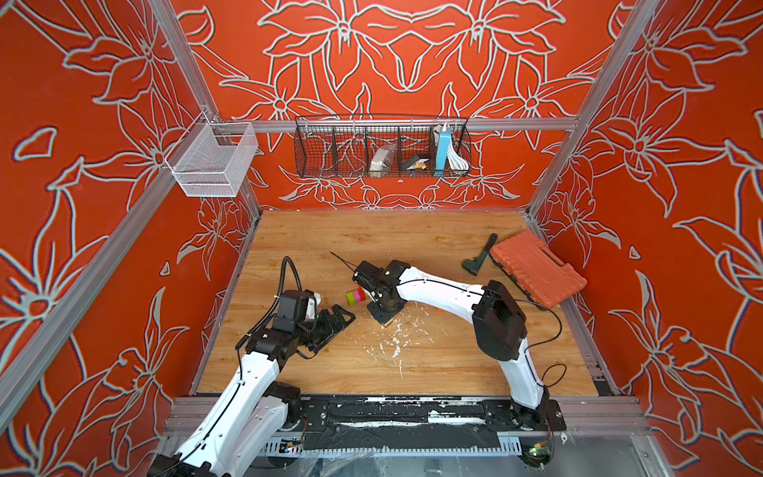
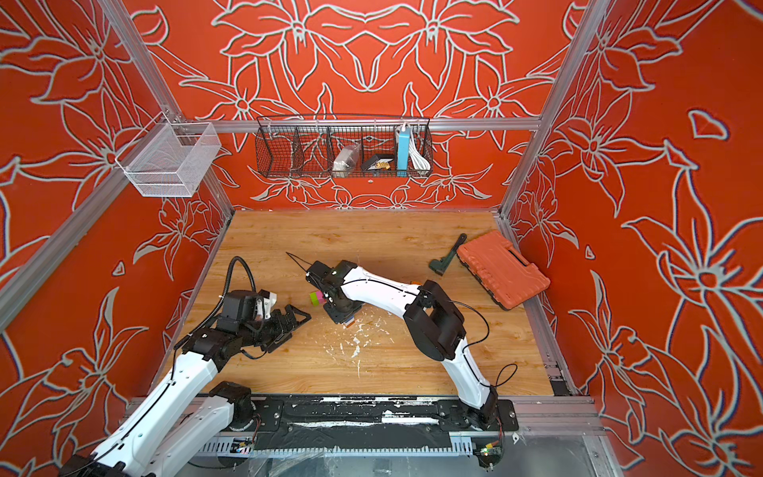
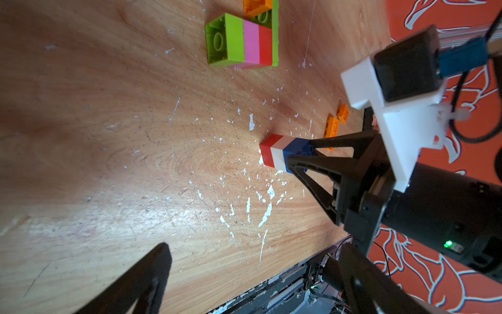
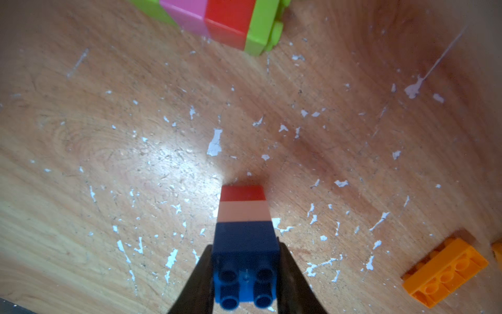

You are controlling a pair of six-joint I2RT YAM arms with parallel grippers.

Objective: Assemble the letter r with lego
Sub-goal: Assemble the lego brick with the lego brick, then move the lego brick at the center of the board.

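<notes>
My right gripper [image 4: 244, 261] is shut on the blue end of a red, white and blue lego stack [image 4: 243, 214]. In the left wrist view the red end of this stack [image 3: 281, 155] meets the wooden table. A joined block of lime green, pink and red lego [image 3: 244, 40] lies on the table further back, with an orange brick [image 3: 256, 6] on it. It shows in both top views as a lego block [image 1: 356, 296] just left of the right gripper [image 1: 385, 316]. Loose orange bricks [image 3: 332, 127] lie beyond the stack. My left gripper [image 1: 335, 327] hovers open and empty to the left.
A big orange-red ribbed case [image 1: 536, 268] and a black tool [image 1: 481, 256] lie at the table's right edge. A thin black tie [image 1: 342, 260] sticks out from the top of my right gripper. White paint flecks [image 1: 396, 342] mark the wood. Wire baskets [image 1: 382, 146] hang on the back wall.
</notes>
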